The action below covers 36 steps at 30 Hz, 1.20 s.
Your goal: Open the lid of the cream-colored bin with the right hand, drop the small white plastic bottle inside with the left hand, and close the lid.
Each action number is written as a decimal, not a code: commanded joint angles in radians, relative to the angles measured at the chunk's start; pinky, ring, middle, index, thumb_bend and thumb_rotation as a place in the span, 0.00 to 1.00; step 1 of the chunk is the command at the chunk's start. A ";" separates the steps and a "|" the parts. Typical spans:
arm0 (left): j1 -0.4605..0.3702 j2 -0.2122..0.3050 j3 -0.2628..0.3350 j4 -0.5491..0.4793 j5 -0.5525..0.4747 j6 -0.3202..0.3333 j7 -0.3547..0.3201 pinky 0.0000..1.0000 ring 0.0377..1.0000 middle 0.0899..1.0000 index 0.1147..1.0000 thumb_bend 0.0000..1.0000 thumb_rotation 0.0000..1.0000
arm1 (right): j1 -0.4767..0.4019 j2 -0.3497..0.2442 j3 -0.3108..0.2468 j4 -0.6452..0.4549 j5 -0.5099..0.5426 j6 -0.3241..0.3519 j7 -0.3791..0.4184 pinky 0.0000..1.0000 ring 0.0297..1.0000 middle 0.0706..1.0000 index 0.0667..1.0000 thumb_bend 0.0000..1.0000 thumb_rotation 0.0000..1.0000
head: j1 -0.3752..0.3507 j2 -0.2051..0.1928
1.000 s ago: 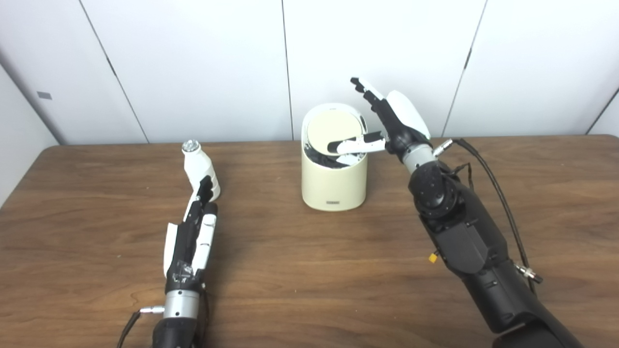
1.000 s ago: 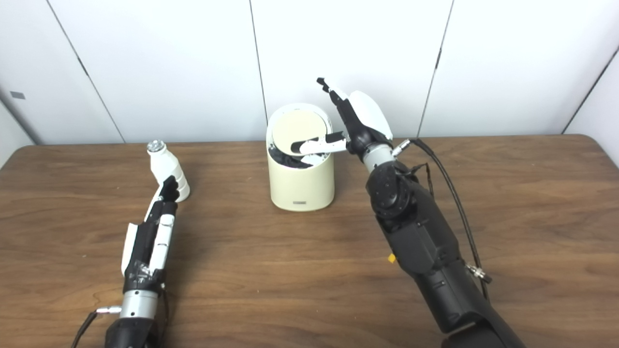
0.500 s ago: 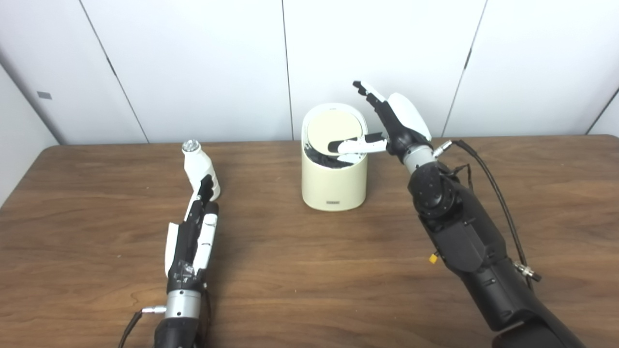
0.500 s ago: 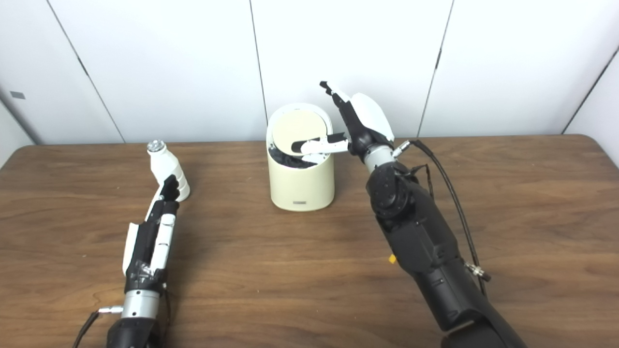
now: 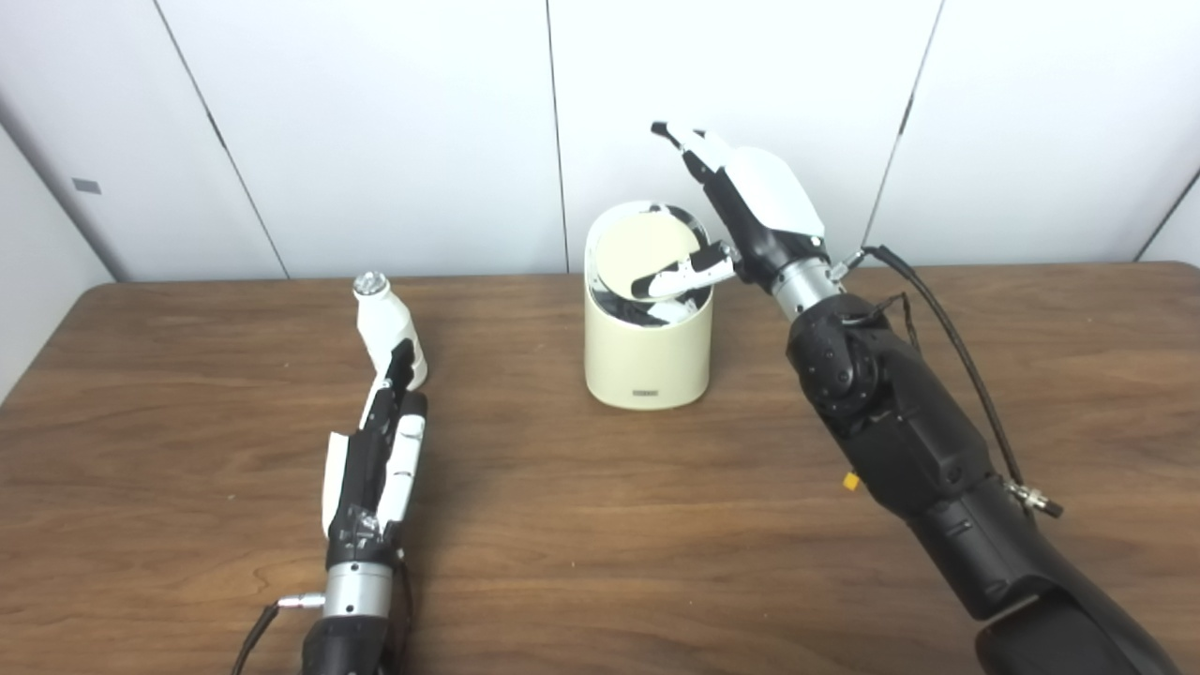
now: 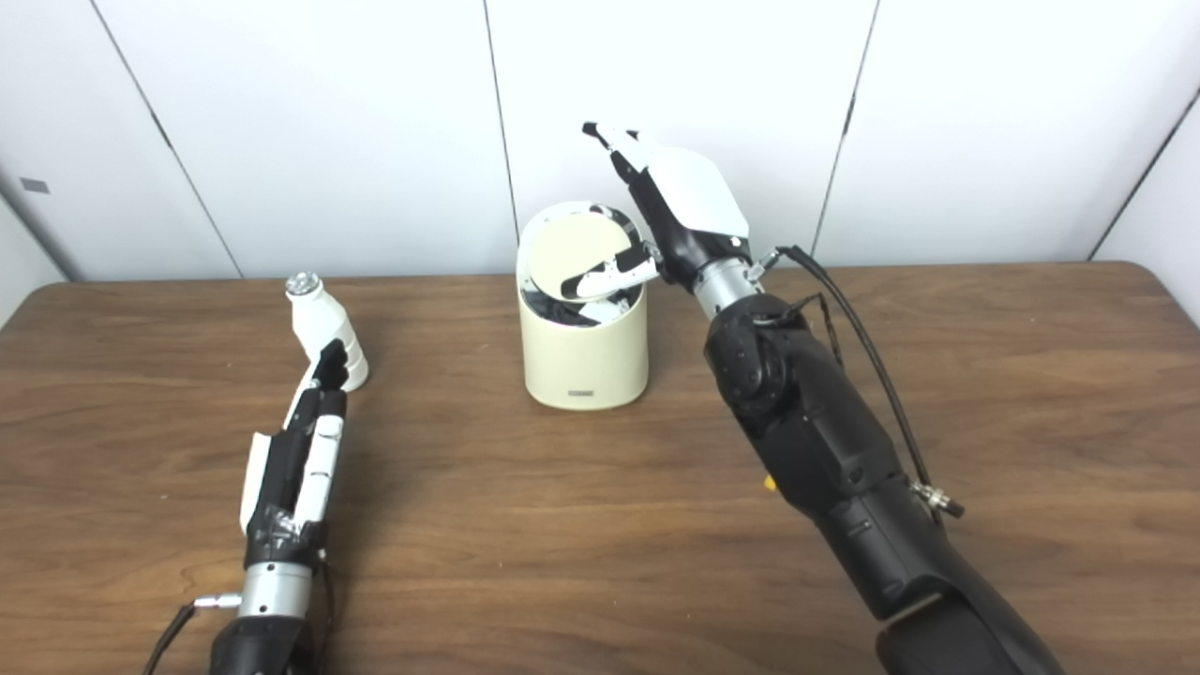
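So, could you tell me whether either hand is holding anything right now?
No. The left hand lies open by the bottle; the right hand only has its thumb on the lid.

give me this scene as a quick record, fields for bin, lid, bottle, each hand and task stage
bin: cream-colored bin standing on the wooden table, near the far edge
lid: round lid closed, shiny dark rim showing around it
bottle: small white plastic bottle upright on the table, left of the bin
left hand: left hand low over the table, fingers extended at the bottle's base, not holding it
right hand: right hand open at the bin's top, thumb against the lid
task stage: lid still closed, bottle not yet picked up
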 commanded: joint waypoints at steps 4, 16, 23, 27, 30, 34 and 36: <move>0.057 -0.038 -0.014 0.059 -0.013 -0.010 0.018 0.99 0.98 0.97 0.97 0.52 0.89 | -0.010 -0.025 -0.008 0.009 -0.029 0.008 0.001 0.92 0.97 0.94 0.93 0.94 0.20 | 0.002 0.002; 0.057 -0.035 -0.022 0.062 0.001 -0.010 0.014 0.99 0.98 0.97 0.97 0.53 0.90 | 0.000 -0.003 -0.075 -0.010 0.067 -0.071 -0.027 0.88 0.90 0.90 0.90 0.76 0.49 | 0.007 0.001; 0.055 -0.037 -0.028 0.064 0.002 0.001 0.009 1.00 0.98 0.98 0.98 0.49 0.92 | 0.038 0.026 -0.146 -0.065 0.157 -0.080 -0.014 0.80 0.87 0.88 0.87 0.72 0.61 | -0.001 -0.005; 0.047 -0.037 -0.025 0.072 -0.009 0.010 0.007 1.00 0.99 0.98 0.98 0.48 0.93 | 0.087 0.022 -0.171 -0.112 0.205 -0.028 0.038 0.85 0.90 0.90 0.88 0.61 0.65 | -0.002 -0.008; 0.042 -0.036 -0.022 0.080 -0.006 0.008 0.012 1.00 0.98 0.98 0.98 0.46 0.95 | 0.121 0.031 -0.208 -0.142 0.261 0.017 0.065 0.81 0.88 0.91 0.89 0.55 0.71 | -0.008 -0.010; 0.037 -0.034 -0.019 0.090 -0.017 0.003 0.007 1.00 0.98 0.98 0.98 0.45 0.98 | 0.154 0.039 -0.249 -0.181 0.315 0.055 0.080 0.79 0.86 0.90 0.89 0.48 0.75 | -0.014 -0.010; 0.037 -0.031 -0.019 0.091 -0.016 0.004 0.006 1.00 0.98 0.98 0.98 0.45 0.99 | 0.172 0.041 -0.268 -0.202 0.345 0.066 0.083 0.78 0.85 0.89 0.90 0.46 0.74 | -0.016 -0.010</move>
